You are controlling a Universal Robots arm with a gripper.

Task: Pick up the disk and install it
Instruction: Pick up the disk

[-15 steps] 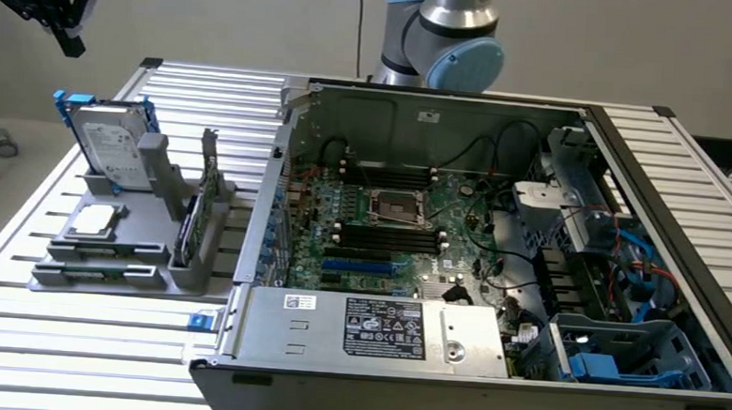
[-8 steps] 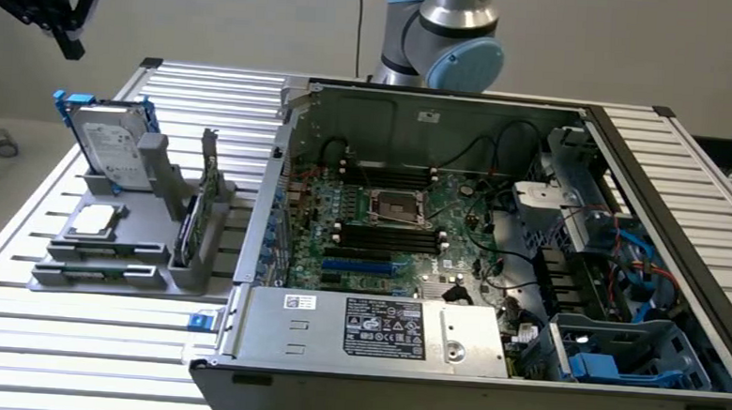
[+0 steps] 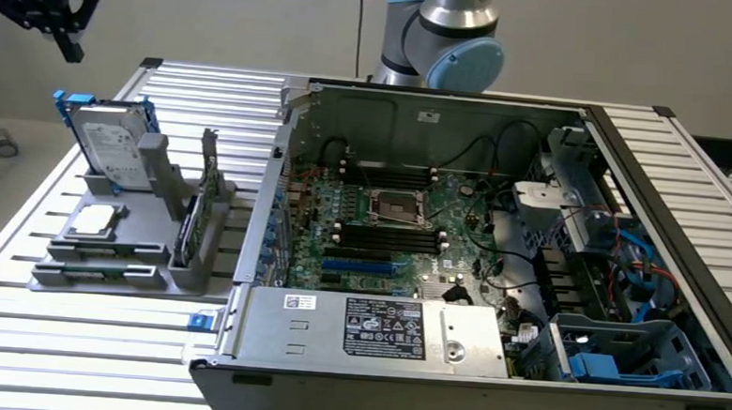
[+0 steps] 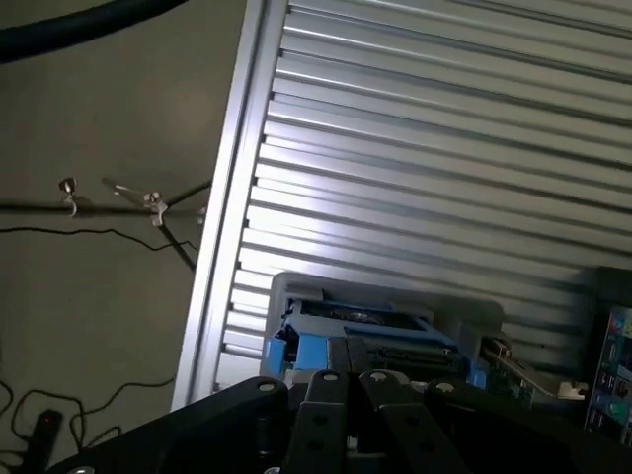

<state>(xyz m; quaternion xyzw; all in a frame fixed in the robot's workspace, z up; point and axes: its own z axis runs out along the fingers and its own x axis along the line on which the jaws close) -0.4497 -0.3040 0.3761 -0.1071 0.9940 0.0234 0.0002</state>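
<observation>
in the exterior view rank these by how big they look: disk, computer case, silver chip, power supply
1. computer case
2. power supply
3. disk
4. chip
The gaps are plain, so none tie.

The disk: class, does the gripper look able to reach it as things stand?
Probably yes. The gripper hangs above the disk, which stands upright in the grey stand with its top edge bare and nothing between them. The jaws are shut, so they must open first.
</observation>
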